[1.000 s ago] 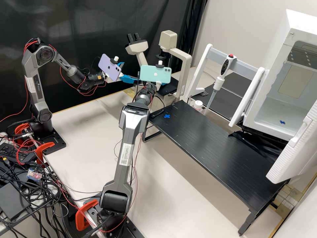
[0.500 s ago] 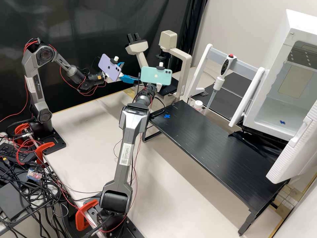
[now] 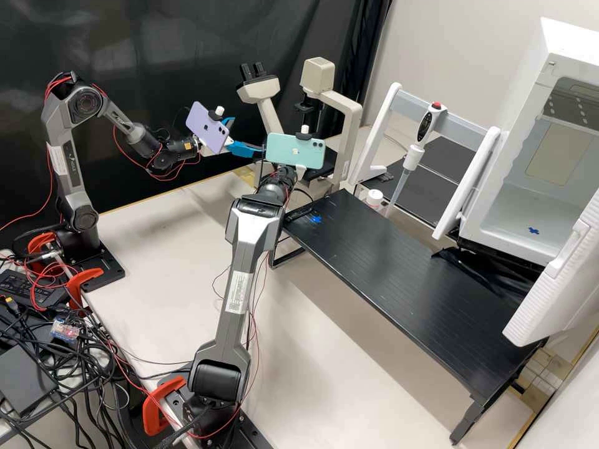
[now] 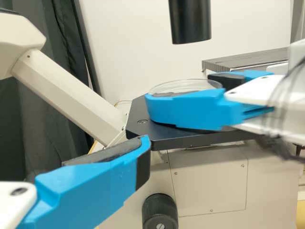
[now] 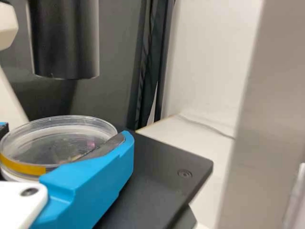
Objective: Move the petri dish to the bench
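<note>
Petri dish (image 5: pixel 59 143), clamped between fingers of right tool (image 3: pixel 302 168), high view's upper middle; near left tool (image 3: pixel 248 134), spread apart.

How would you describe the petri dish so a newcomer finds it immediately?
Find the beige microscope, then its flat black stage. The dish is there, below the black tube: low, round and clear, with a yellow band on its side.

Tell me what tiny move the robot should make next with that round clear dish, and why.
I'd have the right gripper carry the petri dish gently on towards the bench: it sits around the dish, low over the black stage, I can't judge its hold, and a black barrel hangs above the stage.
</note>
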Motion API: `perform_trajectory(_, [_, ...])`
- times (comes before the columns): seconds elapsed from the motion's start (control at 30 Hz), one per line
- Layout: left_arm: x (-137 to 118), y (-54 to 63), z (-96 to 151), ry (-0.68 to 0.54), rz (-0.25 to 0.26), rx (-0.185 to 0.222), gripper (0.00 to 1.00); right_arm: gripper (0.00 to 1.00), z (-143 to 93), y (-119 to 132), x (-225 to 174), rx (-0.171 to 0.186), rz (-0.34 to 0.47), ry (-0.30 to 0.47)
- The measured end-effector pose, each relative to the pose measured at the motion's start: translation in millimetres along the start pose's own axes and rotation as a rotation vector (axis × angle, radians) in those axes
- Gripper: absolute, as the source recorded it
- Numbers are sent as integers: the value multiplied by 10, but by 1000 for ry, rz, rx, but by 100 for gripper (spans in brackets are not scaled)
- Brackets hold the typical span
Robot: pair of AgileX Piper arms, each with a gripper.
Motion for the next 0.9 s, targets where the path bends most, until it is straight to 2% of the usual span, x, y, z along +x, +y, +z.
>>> perform_trajectory(0.2, [0,0,0,0,0,0,100,0,-60,188,-283,-11,7,41])
perform_trajectory(0.37, [0,0,0,0,0,0,100,0,-59,215,-389,-40,-12,48])
perform_trajectory(0.9, [0,0,0,0,0,0,100,0,-66,357,-520,-31,22,55])
